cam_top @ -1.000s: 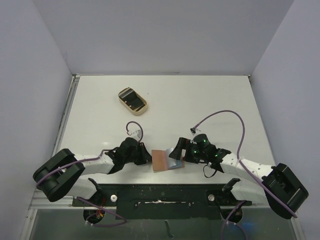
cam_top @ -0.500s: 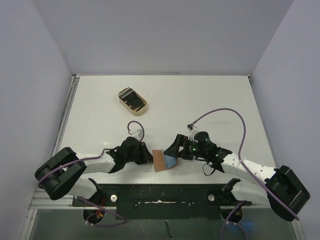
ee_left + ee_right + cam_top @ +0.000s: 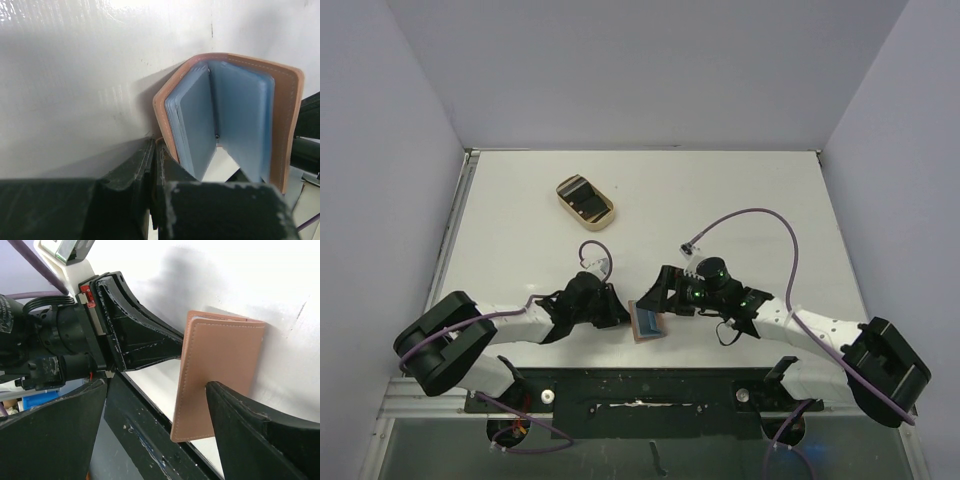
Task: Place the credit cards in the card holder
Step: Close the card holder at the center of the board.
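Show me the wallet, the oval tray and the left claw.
card holder (image 3: pixel 240 115), left wrist view, blue-grey inner pocket
oval tray (image 3: pixel 604 222), top view, its rim
left gripper (image 3: pixel 156 150), left wrist view, between fingertips

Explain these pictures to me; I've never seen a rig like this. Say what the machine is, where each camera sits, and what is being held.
The machine is two robot arms bolted at the near edge of a white table, each ending in a two-finger gripper. The wide picture looks down from above and behind them. The other two come from cameras on the wrists, so each shows its own fingers up close. Between the arms stands the card holder, a brown wallet with blue-grey pockets, part open like a book. The left gripper is shut on the edge of its cover. The right gripper is open, with the brown cover between its fingers, gripping nothing. Farther back lies a tan oval tray with dark credit cards in it.
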### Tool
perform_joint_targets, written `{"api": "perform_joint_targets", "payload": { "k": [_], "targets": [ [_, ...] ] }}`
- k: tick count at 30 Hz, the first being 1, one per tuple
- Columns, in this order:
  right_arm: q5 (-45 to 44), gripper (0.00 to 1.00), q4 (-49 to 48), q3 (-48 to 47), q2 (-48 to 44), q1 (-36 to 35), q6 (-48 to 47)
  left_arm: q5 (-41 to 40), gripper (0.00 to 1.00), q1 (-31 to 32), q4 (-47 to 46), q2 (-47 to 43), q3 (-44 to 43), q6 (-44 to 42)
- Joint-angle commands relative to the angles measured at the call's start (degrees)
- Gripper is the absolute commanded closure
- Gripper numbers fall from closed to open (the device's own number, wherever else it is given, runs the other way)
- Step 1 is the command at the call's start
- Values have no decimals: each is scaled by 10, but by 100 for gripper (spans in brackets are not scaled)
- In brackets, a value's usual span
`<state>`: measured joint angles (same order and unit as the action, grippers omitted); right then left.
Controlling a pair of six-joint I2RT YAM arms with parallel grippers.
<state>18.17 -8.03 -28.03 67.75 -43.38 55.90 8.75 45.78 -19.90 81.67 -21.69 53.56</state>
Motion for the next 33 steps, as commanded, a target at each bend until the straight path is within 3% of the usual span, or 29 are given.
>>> {"api": "perform_joint_targets", "payload": {
  "k": [1, 10, 19, 33],
  "targets": [
    [6, 18, -20, -25, 15, -5, -9, -3, 99, 5, -6, -18, -12, -5],
    [12, 35, -26, -32, 51, -10, -22, -5, 95, 1, 23, -38, -22, -3],
    [-12, 61, 13, -48, 93, -14, -46, 0, 91, -19, 52, -82, -15, -2],
    [-137, 65, 184, -144, 199, -73, -97, 42, 85, -36, 43, -136, 11, 20]
  ]
}}
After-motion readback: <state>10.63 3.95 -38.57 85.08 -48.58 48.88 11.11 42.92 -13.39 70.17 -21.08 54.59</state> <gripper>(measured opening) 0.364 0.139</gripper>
